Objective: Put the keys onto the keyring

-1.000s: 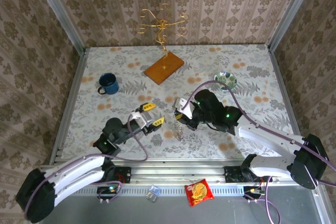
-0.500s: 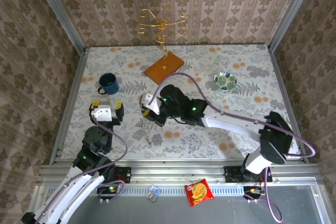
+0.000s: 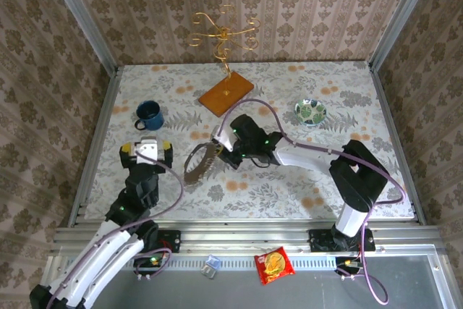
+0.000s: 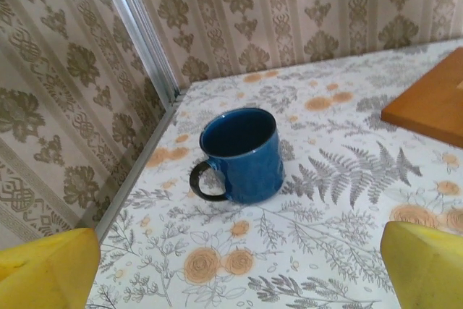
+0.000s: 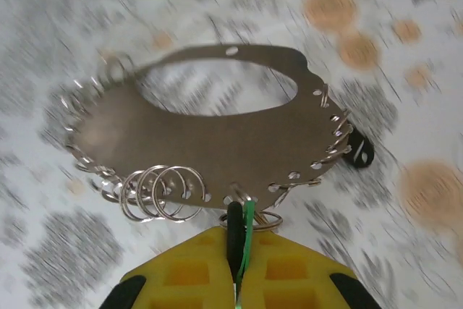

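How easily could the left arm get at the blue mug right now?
Probably easily. The left claw stands open, facing the blue mug, which sits upright just ahead with only bare table between. The right claw, holding the keyring, is off to the side.

stand (image 3: 226, 94): rear centre of tabletop (image 3: 362, 106)
mug (image 3: 148, 115): left of stand
bowl (image 3: 309, 111): right of stand
keyring (image 5: 210, 142): before stand

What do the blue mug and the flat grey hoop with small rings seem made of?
Blue mug: probably enamelled metal, glossy with a black handle; ceramic possible. Flat grey hoop: thin sheet metal, dull finish, punched edge holes carrying shiny wire rings.
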### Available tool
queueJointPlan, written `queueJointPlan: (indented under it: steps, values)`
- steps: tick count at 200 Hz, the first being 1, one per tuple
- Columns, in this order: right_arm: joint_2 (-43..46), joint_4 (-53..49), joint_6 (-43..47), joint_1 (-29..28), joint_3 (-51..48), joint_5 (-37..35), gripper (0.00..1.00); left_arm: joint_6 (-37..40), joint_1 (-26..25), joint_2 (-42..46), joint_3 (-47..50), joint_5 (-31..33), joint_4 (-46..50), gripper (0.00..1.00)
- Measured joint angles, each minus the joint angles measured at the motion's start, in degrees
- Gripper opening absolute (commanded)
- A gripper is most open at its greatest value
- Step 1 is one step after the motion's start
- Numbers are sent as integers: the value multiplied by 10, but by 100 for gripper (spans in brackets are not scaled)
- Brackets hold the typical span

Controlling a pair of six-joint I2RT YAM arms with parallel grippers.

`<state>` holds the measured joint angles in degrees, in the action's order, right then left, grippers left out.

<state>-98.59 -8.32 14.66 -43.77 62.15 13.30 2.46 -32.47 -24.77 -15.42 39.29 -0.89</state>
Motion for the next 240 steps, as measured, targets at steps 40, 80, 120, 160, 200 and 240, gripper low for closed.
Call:
queueJointPlan:
  steps: [40,80,120,160,200,240]
  values:
    - [1,-75,115,19,-13,-66,0,-11,27,-84,0,-23,-39,100]
    - [-13,-100,185,19,-16,-129,13,-14,46,-167,0,-47,-83,100]
    - [-2,-97,197,30,-33,-135,59,-14,68,-207,-2,-57,-121,100]
    - [165,-54,136,117,-130,-65,90,-12,121,-221,-15,-111,-131,100]
    - [331,148,18,269,-293,-82,96,-4,184,-280,-26,-201,-159,100]
    - [285,331,-38,346,-389,-140,100,17,194,-359,-21,-227,-235,100]
